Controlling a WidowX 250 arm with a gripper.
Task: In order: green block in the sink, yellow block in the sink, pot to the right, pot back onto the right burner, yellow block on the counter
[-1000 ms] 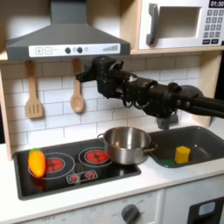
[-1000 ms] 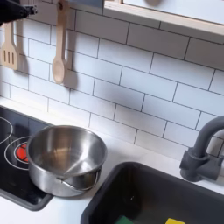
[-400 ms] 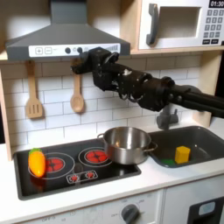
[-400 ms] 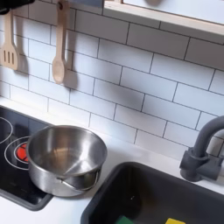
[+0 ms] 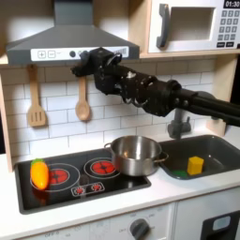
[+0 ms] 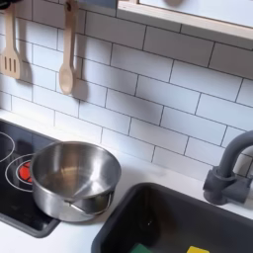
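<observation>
First exterior view
Fingers [image 5: 82, 62]: raised high near the range hood, at about 10 o'clock from the pot; whether apart or together could not be told.
Pot [image 5: 137, 155]: sat on the cooktop's right edge, at 9 o'clock from the sink [image 5: 214, 153].
Yellow block [image 5: 195, 165]: lay in the sink.
Coming move, as judged: the block lay far down at 4 o'clock from the fingers, past the pot.

Second exterior view
Pot [image 6: 71, 181]: stood at 9 o'clock from the sink [image 6: 148, 212].
Yellow block [image 6: 198, 250]: a sliver at the bottom edge, in the sink.
Green block [image 6: 142, 248]: beside it, also in the sink.
Table [image 6: 153, 168]: ran behind the sink.

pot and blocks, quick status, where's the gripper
Gripper high by the range hood, holding nothing seen. Pot on cooktop edge. Yellow block in sink. Nothing in the way.
</observation>
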